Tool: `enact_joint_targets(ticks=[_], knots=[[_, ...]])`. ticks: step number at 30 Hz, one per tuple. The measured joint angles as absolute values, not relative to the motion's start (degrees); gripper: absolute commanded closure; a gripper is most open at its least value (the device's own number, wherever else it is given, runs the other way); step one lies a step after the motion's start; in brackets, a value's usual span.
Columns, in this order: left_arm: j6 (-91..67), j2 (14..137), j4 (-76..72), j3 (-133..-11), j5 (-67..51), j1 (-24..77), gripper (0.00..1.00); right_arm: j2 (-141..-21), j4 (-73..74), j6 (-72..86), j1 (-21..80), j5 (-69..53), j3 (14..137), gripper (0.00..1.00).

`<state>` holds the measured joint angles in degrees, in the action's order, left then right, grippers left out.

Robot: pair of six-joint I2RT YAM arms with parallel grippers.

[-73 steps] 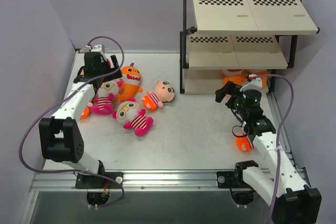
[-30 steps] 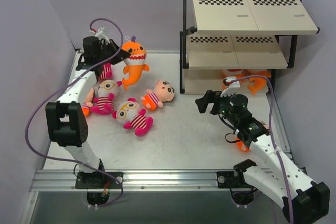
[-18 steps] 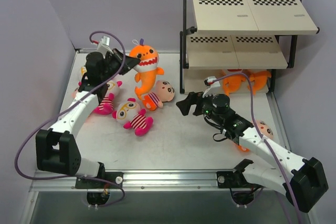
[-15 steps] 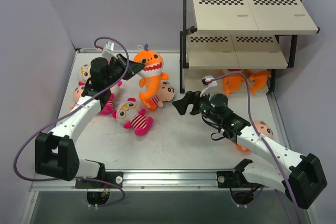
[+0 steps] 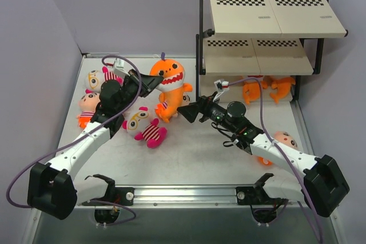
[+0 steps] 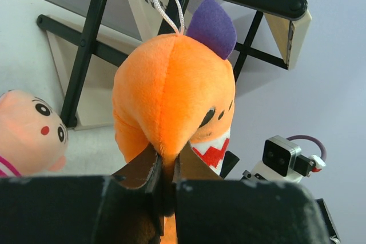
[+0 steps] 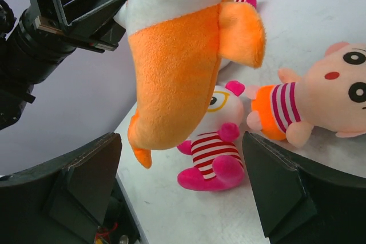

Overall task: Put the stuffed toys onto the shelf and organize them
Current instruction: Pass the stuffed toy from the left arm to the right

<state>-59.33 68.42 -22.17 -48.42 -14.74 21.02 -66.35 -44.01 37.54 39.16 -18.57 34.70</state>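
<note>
My left gripper (image 5: 154, 83) is shut on the back of an orange shark (image 5: 171, 86), which hangs in the air left of the shelf (image 5: 257, 55). The left wrist view shows both fingers (image 6: 143, 167) pinching the orange plush (image 6: 174, 101). My right gripper (image 5: 185, 112) is open and faces the shark's lower body. In the right wrist view, the shark (image 7: 183, 55) hangs just ahead of the spread gripper (image 7: 183, 192) without touching it. A pink toy with glasses (image 7: 214, 152) and a peach doll (image 7: 320, 101) lie on the table beyond. Two sharks (image 5: 266, 88) sit on the shelf's bottom tier.
Another peach doll (image 5: 284, 139) lies beside my right forearm. More toys (image 5: 91, 92) lie at the far left of the table (image 5: 200, 164), and a pink toy with glasses (image 5: 146, 127) lies under my left arm. The shelf's black post (image 5: 199, 55) stands right of the hanging shark.
My left arm has lifted the shark from the table and carried it right toward the shelf. My right arm has swung left from the shelf's bottom tier to just right of the shark's lower body, still open.
</note>
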Motion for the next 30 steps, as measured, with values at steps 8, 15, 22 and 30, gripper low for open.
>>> enact_joint_targets(ticks=[8, 15, 22, 30], knots=[[-60.95, 67.72, -24.53, -46.30, -12.82, 23.79, 0.94, -68.07, -46.94, 39.05, 39.44, -19.64, 34.59, 0.17], [-61.52, 67.72, -27.05, -46.30, -12.12, 25.30, 0.94, -69.45, -47.16, 39.20, 39.44, -20.03, 34.57, 0.33], [-61.56, 67.75, -28.32, -45.10, -11.18, 26.20, 0.93, -69.45, -47.64, 39.27, 39.48, -20.93, 34.57, 0.69], [-61.65, 68.01, -30.26, -43.64, -10.70, 26.98, 0.81, -69.38, -47.37, 38.85, 39.29, -21.50, 34.52, 1.00]])
